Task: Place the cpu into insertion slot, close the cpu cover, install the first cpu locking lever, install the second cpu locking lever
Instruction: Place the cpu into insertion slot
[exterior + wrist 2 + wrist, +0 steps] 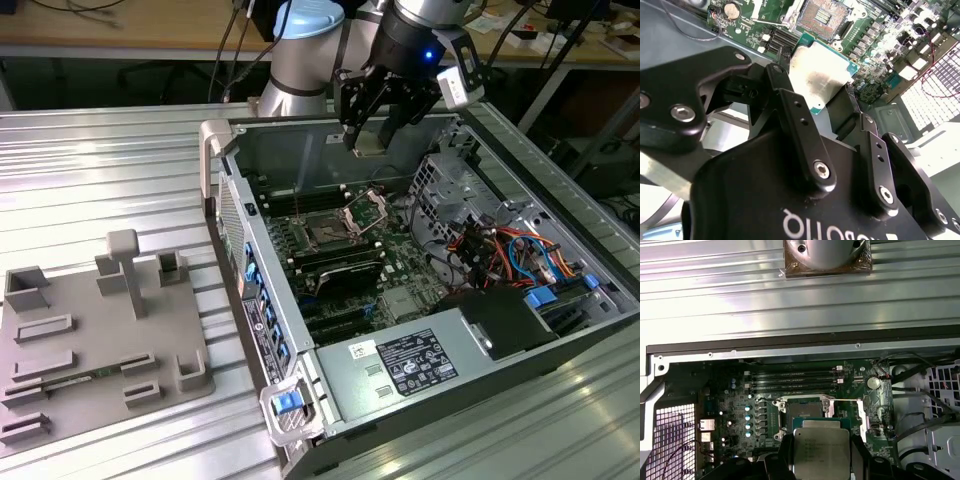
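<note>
Two jaws are pinching the cpu (822, 75) above the insertion slot (822, 17). You are risking skewed seating if it is slipping.

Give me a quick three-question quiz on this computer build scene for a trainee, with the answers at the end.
1. True or false: the cpu already sits in the insertion slot.
2. What is the gripper clamped on? A) a memory stick B) the cpu C) a cable
3. Fill in: in the exterior view, the grey fixture tray lies on the exterior view's ____ of the open computer case.

Key:
1. False. The insertion slot is empty and the cpu is held above the board.
2. B
3. left
</note>
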`<action>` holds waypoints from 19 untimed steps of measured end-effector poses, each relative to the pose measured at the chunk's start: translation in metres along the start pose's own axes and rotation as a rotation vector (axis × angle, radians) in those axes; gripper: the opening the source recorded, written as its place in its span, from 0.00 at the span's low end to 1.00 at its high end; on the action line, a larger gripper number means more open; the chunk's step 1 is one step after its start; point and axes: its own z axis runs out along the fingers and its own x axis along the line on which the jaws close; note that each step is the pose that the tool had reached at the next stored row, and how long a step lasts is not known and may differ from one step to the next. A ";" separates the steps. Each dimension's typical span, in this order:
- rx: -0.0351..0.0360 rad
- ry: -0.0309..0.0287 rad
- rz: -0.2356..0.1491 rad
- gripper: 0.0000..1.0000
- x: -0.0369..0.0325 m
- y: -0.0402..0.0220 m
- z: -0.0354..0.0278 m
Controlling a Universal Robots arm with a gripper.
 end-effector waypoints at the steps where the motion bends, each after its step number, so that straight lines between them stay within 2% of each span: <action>1: -0.0001 -0.0009 0.009 0.55 0.0000 0.0000 0.0002; 10: -0.0028 -0.0132 0.147 0.55 0.0000 -0.0001 0.0017; 11: -0.0034 -0.0160 0.178 0.55 -0.0001 -0.0002 0.0021; 15: -0.0041 -0.0195 0.217 0.55 0.0001 -0.0002 0.0025; 19: -0.0044 -0.0201 0.223 0.55 0.0008 -0.0003 0.0026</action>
